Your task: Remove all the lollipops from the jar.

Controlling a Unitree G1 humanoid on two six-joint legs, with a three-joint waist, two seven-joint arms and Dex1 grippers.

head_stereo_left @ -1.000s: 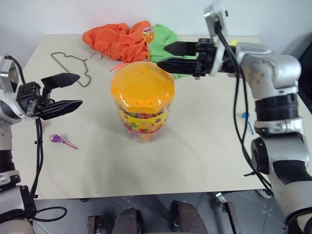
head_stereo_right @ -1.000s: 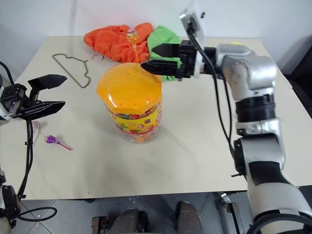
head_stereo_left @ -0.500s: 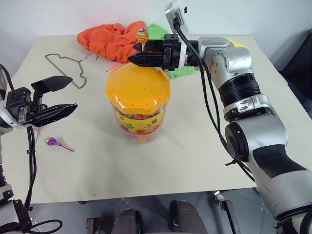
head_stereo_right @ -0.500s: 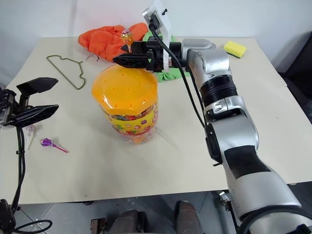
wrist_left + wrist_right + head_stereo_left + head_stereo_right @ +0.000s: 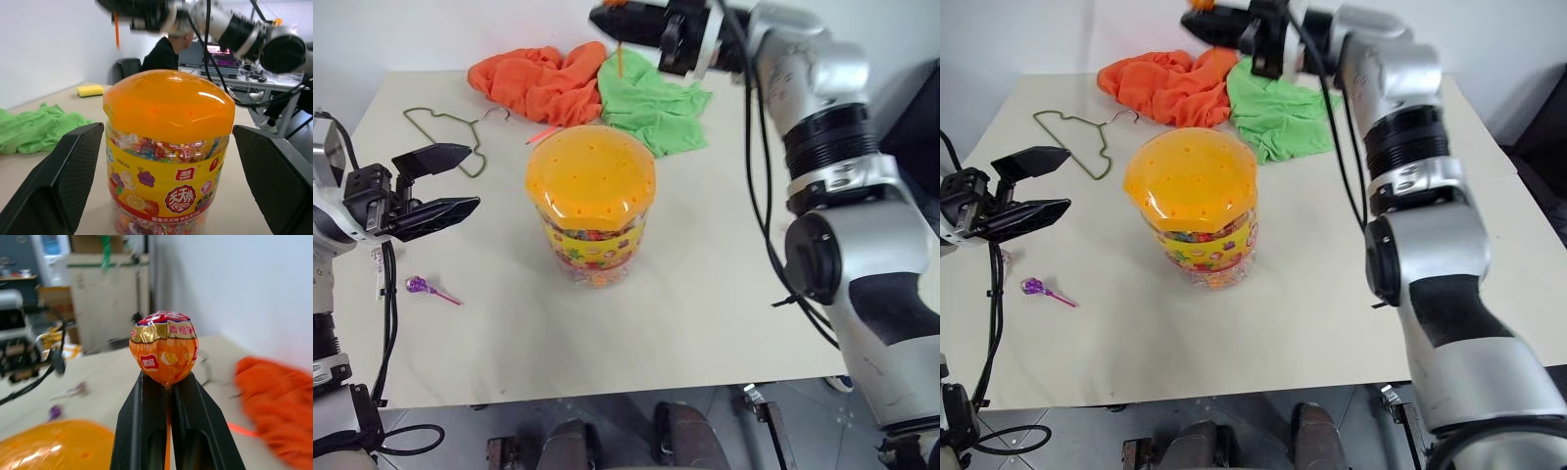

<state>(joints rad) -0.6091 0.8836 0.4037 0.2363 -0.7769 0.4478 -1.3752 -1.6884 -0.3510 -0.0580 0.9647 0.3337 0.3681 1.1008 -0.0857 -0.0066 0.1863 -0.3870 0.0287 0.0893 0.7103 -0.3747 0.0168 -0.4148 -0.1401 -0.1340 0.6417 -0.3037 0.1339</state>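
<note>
The jar (image 5: 591, 201), a clear tub with a domed orange lid and a yellow label, stands mid-table. High above its far side my right gripper (image 5: 604, 17) is shut on the thin stick (image 5: 619, 59) of an orange lollipop (image 5: 164, 354), whose wrapped head sits just above the fingertips; it hangs free of the lid. My left gripper (image 5: 471, 178) stays open to the left of the jar, and in the left wrist view its fingers (image 5: 63, 181) frame the jar (image 5: 168, 147) without touching it. A purple lollipop (image 5: 419, 285) lies on the table near the left gripper.
An orange cloth (image 5: 536, 78) and a green cloth (image 5: 651, 103) lie bunched at the far side. A wire hanger (image 5: 445, 127) lies at the far left. A yellow sponge (image 5: 90, 90) sits near the far right corner. A person (image 5: 166, 51) sits beyond the table.
My right gripper closed on the orange lollipop's stick and rose, pulling the lollipop up out of the jar's lid. The left gripper kept still.
</note>
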